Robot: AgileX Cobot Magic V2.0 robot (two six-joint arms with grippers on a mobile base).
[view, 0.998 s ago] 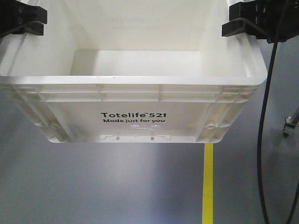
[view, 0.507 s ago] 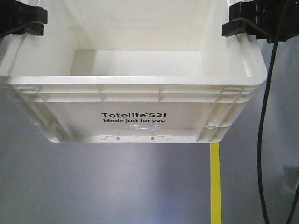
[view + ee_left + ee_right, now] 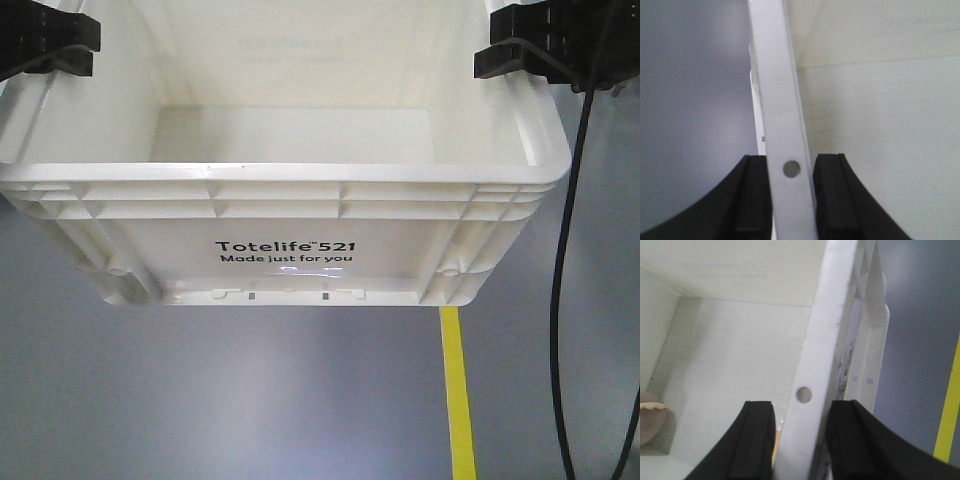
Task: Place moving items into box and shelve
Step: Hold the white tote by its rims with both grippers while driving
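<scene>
Box [image 3: 285, 250] hangs clear of the floor [image 3: 200, 400], carried by its side rims. Left gripper [image 3: 70, 47] sits at 10 o'clock and right gripper [image 3: 497, 45] at 2, each pair of jaws pinching a thin rim wall. Pink toy [image 3: 650, 415] lies inside, at 8 o'clock in the right wrist view; part of a second, tan-orange item shows. Risk: the pinch on smooth plastic is narrow — a jolt or uneven arm travel could slip a rim and tip the box. Cable [image 3: 565, 300] at 3 o'clock may snag.
</scene>
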